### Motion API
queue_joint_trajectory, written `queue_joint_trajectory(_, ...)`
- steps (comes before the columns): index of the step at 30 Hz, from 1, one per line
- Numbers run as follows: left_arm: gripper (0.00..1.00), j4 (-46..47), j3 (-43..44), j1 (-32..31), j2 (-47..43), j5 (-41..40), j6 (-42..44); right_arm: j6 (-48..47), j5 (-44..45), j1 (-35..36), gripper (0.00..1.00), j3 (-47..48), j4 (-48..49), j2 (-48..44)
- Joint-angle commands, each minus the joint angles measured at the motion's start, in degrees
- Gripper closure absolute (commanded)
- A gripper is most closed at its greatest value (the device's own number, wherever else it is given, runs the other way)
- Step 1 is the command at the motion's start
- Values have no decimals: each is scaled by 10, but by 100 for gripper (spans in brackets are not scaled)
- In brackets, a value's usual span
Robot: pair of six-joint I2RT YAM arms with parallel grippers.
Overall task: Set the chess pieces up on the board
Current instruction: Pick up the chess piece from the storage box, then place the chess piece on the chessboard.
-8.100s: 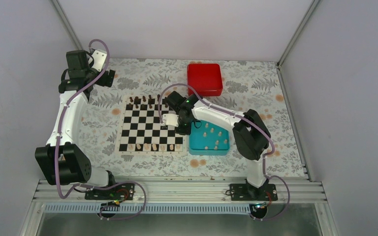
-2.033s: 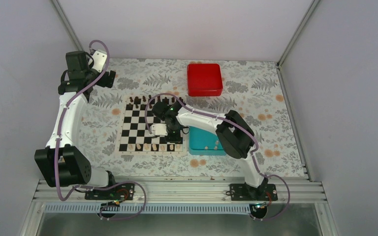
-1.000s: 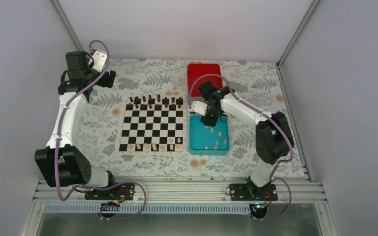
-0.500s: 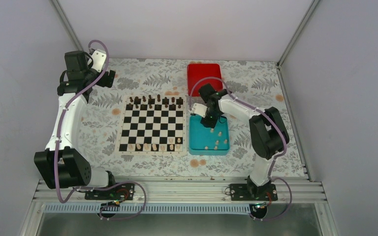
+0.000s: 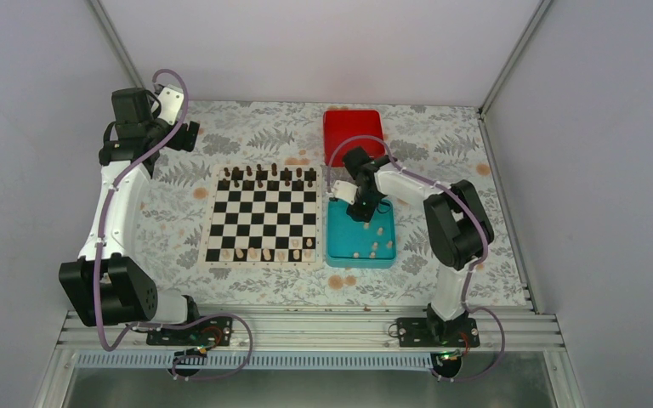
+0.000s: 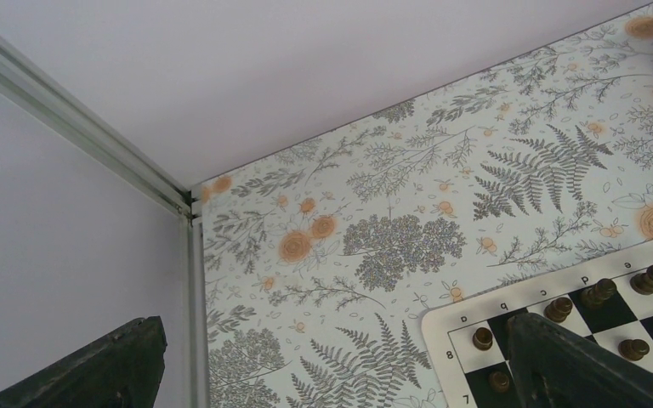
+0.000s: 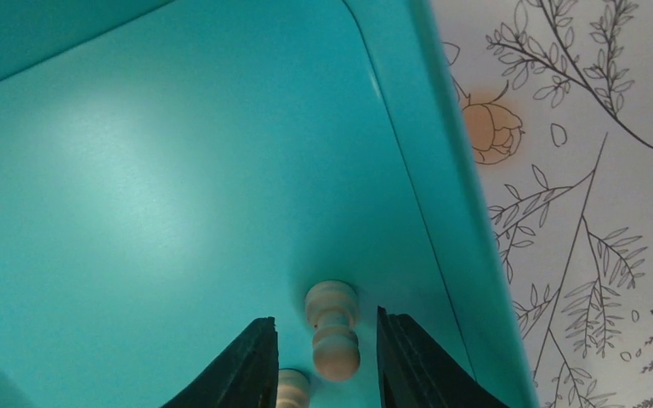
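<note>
Back from the chessboard (image 5: 262, 214), the right end effector (image 7: 323, 323) has dropped into the teal tray (image 7: 136, 170), fingers apart astride a cream pawn (image 7: 333, 336), so the next pickup looks imminent.

The teal tray (image 7: 119, 170) looks like smooth plastic with a soft sheen — a pale highlight lies on its floor. The cream chess pieces (image 7: 333, 333) in it look like matt turned wood; the fern-printed table cover (image 7: 587, 195) is matt.

File letters a to e and rank numbers 8 and 7 on the pale border of the board (image 6: 523, 300)
</note>
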Motion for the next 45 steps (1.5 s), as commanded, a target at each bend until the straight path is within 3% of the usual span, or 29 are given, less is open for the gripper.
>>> queue_joint_trajectory(1,0,5,-3,4,-7,11,6,-1,-13,-7,70,-8,11,11)
queue_joint_trajectory(6,0,5,-2,4,-6,12,6,2,-15,-6,88,0,-1,6)
queue_joint_trajectory(11,0,6,-5,4,-7,13,6,4,-19,-2,94,28,-40,-19)
queue_joint_trajectory(21,0,4,-1,4,-5,16,6,8,-2,74,94,169,-134,-29)
queue_joint_trajectory(32,0,1,1,4,0,20,6,-18,5,215,93,377,-183,125)
queue_joint_trajectory(45,0,2,1,5,0,23,6,-28,-28,268,93,357,-156,196)
